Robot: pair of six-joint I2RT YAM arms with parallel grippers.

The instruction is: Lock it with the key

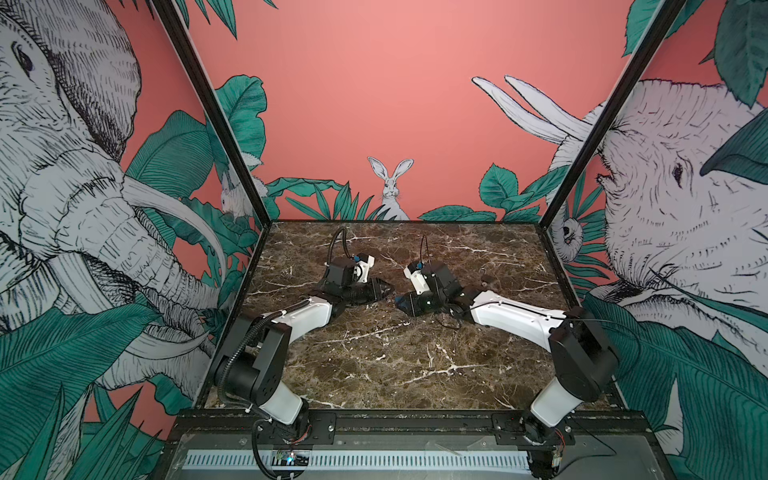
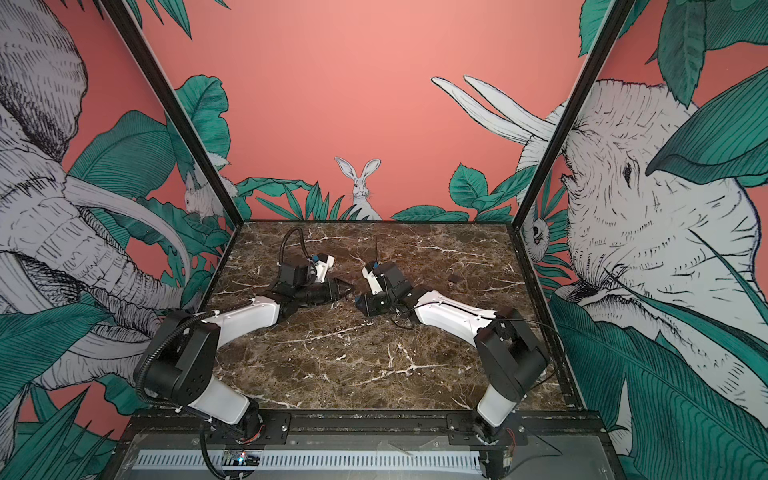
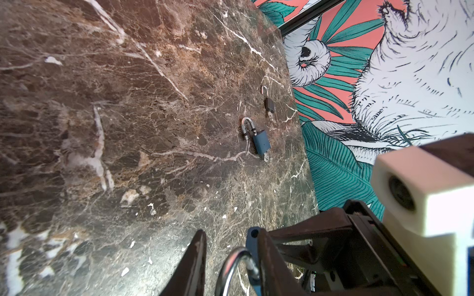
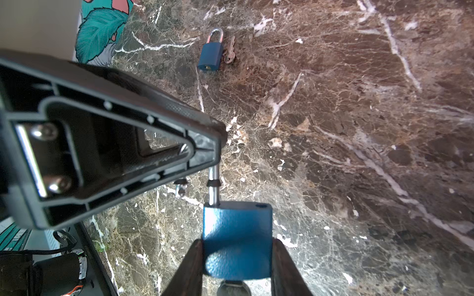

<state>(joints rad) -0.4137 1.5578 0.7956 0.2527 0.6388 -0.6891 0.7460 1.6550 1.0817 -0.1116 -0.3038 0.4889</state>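
Counter of brown, white-veined marble [image 1: 374, 365] carries both arms in both top views. The black left pincer [image 1: 388, 289] and the black right pincer [image 1: 397, 302] meet tip to tip near its middle, and what sits between them is hidden here. In the left wrist view the left pincer's fingers [image 3: 195, 264] stand partly spread on either side of a curved silver shackle [image 3: 228, 264], with a strip of counter showing between one finger and the steel. Farther off lie a blue padlock with a raised shackle [image 3: 259, 143], a small key [image 3: 265, 157] in its base, and just beyond it a small dark padlock [image 3: 269, 103], also unlatched. In the right wrist view the right pincer pinches the blue metal padlock [image 4: 237, 235] by the narrow edges of its body, with a key [image 4: 233, 287] in its base. Its shackle is open: one leg rises from the body into the left pincer, and the other hole on top is empty. A closed blue padlock [image 4: 210, 53] lies well apart, a loose key [image 4: 229, 53] just beside it.
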